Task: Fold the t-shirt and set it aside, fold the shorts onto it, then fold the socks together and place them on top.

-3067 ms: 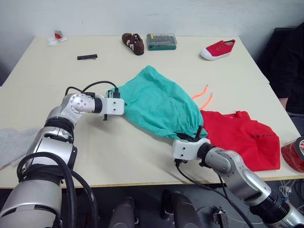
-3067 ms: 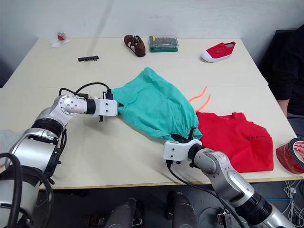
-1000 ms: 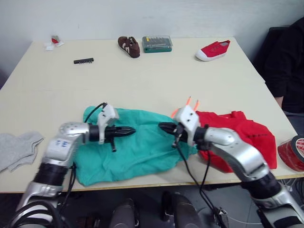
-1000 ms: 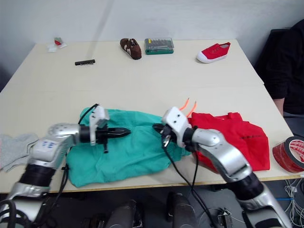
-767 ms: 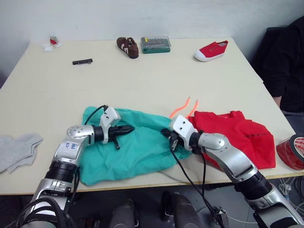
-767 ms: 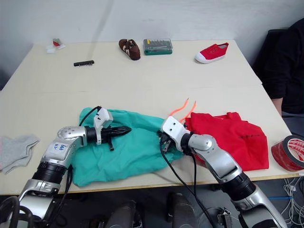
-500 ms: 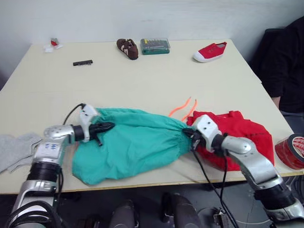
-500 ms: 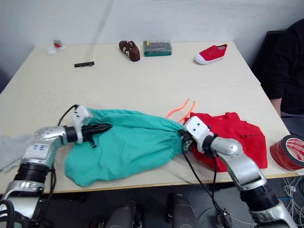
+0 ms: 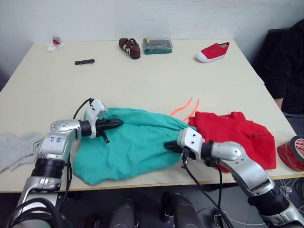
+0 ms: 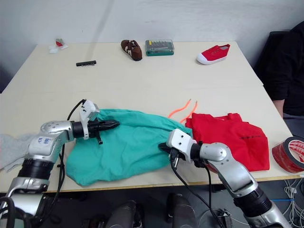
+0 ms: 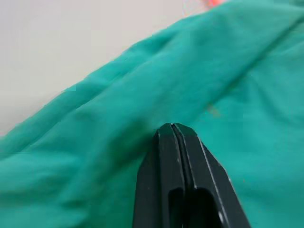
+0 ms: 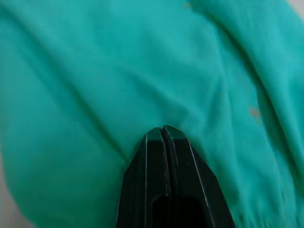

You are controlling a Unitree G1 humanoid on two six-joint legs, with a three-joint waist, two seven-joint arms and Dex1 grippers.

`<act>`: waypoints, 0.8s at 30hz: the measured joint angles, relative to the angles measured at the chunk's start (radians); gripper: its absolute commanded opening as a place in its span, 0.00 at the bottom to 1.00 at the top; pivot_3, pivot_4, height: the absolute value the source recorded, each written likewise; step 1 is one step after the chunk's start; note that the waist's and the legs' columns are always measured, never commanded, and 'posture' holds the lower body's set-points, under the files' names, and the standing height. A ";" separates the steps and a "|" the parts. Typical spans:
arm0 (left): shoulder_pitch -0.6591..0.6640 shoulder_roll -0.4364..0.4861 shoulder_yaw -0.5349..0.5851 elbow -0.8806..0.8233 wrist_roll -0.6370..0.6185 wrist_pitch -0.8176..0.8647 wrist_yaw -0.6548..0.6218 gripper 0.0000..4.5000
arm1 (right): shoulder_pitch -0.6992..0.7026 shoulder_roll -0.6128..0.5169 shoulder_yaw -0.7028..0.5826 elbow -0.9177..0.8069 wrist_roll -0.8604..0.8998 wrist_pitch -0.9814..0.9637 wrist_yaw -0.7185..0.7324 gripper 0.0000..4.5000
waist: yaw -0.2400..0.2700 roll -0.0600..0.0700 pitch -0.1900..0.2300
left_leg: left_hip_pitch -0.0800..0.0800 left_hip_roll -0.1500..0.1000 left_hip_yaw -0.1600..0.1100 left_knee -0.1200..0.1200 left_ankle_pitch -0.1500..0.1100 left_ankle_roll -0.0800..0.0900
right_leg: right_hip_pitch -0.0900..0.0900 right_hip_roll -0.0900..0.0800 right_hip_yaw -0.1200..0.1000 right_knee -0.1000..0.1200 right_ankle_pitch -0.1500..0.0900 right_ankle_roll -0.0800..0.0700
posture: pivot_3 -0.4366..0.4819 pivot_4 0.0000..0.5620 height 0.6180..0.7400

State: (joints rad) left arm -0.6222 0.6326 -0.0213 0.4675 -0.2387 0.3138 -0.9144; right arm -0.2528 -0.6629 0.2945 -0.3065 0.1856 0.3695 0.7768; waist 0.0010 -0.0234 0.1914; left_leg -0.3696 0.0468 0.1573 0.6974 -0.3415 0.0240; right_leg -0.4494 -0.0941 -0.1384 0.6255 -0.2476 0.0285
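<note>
As the shorts [image 9: 135,145] lie spread | beige table [image 9: 156,76] | white wall behind.

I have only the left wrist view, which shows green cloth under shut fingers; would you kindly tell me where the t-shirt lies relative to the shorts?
Observer: The t-shirt lies flat on the table to the robot's right of the shorts. The shorts reach its edge and are not stacked on it.
Operator: Thank you. Where is the right end effector at this moment?
Observer: The right end effector is shut, with its tips low over the shorts' right end. It points across the cloth toward the left end effector.
</note>
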 measured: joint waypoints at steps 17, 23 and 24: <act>0.106 0.113 -0.071 -0.345 -0.125 0.085 -0.440 0.45 | 0.620 0.092 -0.619 -0.538 0.862 0.616 -0.382 0.49 | 0.000 0.000 0.000 | 0.003 0.001 -0.002 -0.005 -0.001 -0.001 | 0.002 0.000 0.002 -0.002 -0.001 -0.002 | 0.48 0.27 1.00; 0.081 0.107 -0.116 -0.324 -0.079 0.022 -0.453 0.85 | 0.580 0.189 -0.559 -0.423 1.161 0.652 -0.729 0.93 | -0.002 -0.001 -0.001 | 0.002 0.001 -0.002 -0.007 -0.001 0.002 | 0.001 0.000 0.002 -0.003 -0.001 -0.002 | 0.48 0.27 1.00; 0.074 0.107 -0.116 -0.312 -0.071 0.008 -0.453 0.93 | 0.562 0.204 -0.548 -0.388 1.203 0.645 -0.770 1.00 | -0.002 -0.001 -0.001 | 0.002 0.001 -0.002 -0.007 -0.001 0.002 | 0.001 0.000 0.002 -0.003 -0.001 -0.002 | 0.48 0.27 1.00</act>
State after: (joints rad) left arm -0.5486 0.7392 -0.1369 0.1551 -0.3099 0.3220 -1.3673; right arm 0.3090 -0.4586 -0.2533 -0.6948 1.3887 1.0148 0.0069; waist -0.0007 -0.0240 0.1908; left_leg -0.3673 0.0474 0.1553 0.6907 -0.3425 0.0255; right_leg -0.4487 -0.0938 -0.1360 0.6225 -0.2485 0.0268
